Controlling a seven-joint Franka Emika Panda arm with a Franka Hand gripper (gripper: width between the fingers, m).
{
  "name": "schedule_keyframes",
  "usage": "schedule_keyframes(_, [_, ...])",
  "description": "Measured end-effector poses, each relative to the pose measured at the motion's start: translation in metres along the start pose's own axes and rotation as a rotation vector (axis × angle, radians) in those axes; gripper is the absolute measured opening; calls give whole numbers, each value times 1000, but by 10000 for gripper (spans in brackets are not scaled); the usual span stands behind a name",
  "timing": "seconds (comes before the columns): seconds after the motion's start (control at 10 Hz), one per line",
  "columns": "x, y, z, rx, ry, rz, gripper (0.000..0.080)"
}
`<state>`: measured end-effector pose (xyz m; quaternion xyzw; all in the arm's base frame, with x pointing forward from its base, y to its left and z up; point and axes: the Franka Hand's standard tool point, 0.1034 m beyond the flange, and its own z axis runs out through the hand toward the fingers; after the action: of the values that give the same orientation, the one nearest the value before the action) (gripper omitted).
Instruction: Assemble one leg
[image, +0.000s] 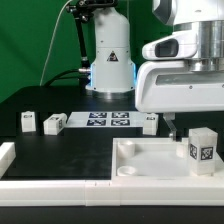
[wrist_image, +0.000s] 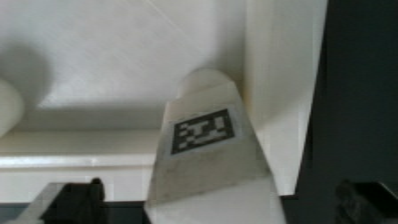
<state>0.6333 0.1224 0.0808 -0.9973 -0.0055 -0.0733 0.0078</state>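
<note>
The leg (image: 203, 148), a small white block with a black-and-white tag, stands upright in the large white tray-like piece (image: 150, 165) near the exterior view's right. My gripper (image: 183, 128) hangs just above and behind the leg. In the wrist view the leg (wrist_image: 210, 150) lies between my two dark fingertips (wrist_image: 75, 200), with a gap on each side. The gripper (wrist_image: 217, 205) is open and does not touch the leg. The tray's white floor and wall (wrist_image: 107, 80) fill the wrist view behind the leg.
Two more white legs (image: 28, 121) (image: 54, 124) lie at the exterior view's left, and another one (image: 150, 122) behind the tray. The marker board (image: 110, 120) lies flat between them. The robot base (image: 110, 60) stands at the back. A white rim (image: 10, 155) borders the table.
</note>
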Motion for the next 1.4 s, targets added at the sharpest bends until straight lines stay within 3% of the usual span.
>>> schedule_keyframes(0.2, [1, 3, 0, -13, 1, -143, 649])
schedule_keyframes(0.3, [1, 4, 0, -15, 0, -198, 525])
schedule_keyframes(0.4, [1, 4, 0, -15, 0, -191, 525])
schedule_keyframes(0.6, [1, 4, 0, -14, 0, -152, 294])
schedule_keyframes(0.8, [1, 4, 0, -12, 1, -76, 294])
schedule_keyframes(1.2, [-2, 3, 1, 20, -4, 488, 294])
schedule_keyframes(1.4, [-3, 2, 2, 15, -6, 749, 294])
